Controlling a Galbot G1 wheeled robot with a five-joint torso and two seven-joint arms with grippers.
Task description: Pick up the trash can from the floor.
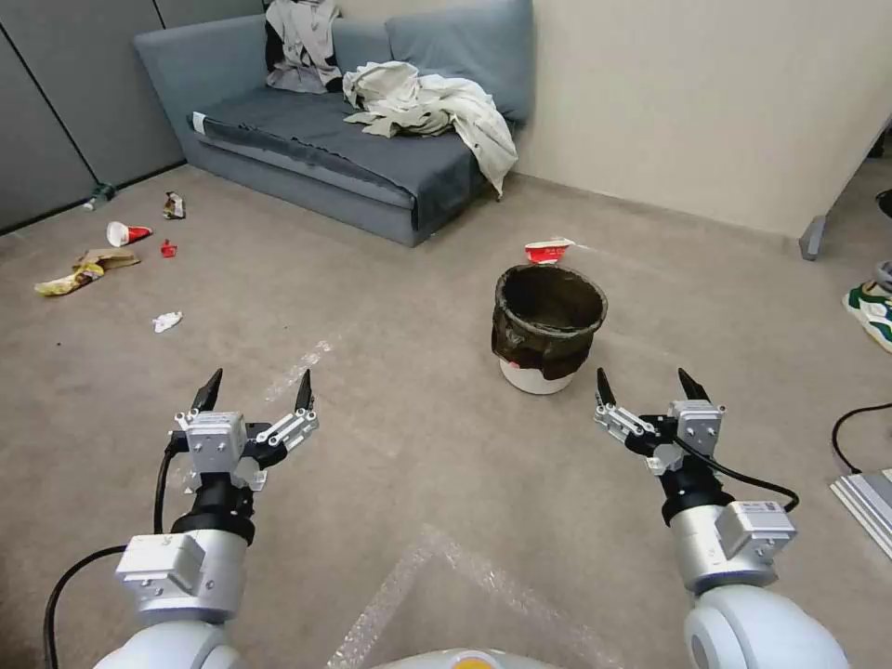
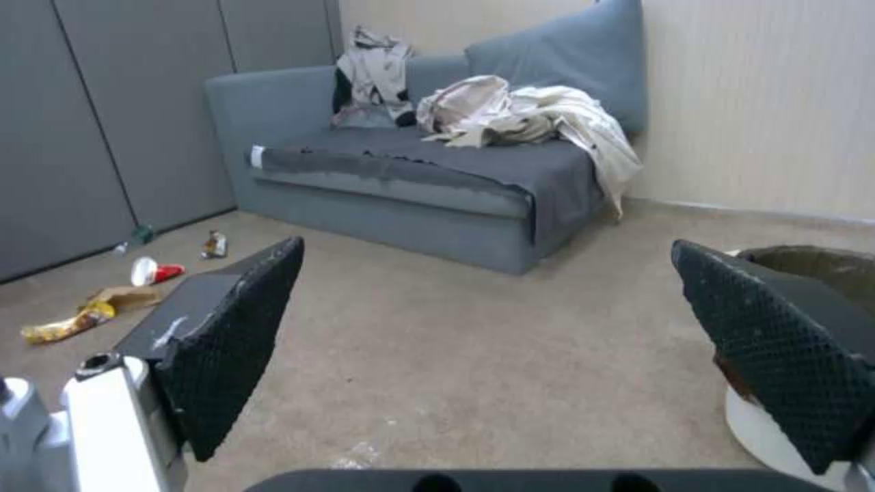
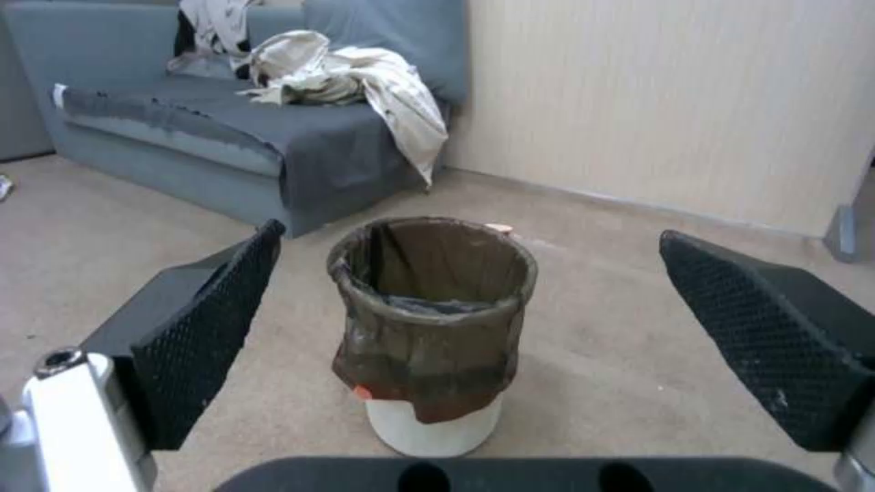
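The trash can (image 1: 546, 327) is a small white bucket lined with a dark crinkled bag, standing upright on the beige carpet floor (image 1: 409, 437). My right gripper (image 1: 648, 388) hovers open just in front of it and slightly to its right, not touching. In the right wrist view the trash can (image 3: 433, 328) stands between and beyond the open fingers (image 3: 205, 335). My left gripper (image 1: 258, 389) is open, well to the left of the can. The left wrist view shows the trash can (image 2: 811, 273) past one finger, partly hidden by it.
A crushed red-and-white cup (image 1: 548, 250) lies just behind the can. A grey sofa (image 1: 325, 139) with clothes stands at the back. Litter (image 1: 88, 269) is scattered on the far left. A cable (image 1: 850, 427), flat panels and a shoe (image 1: 873, 307) sit at the right.
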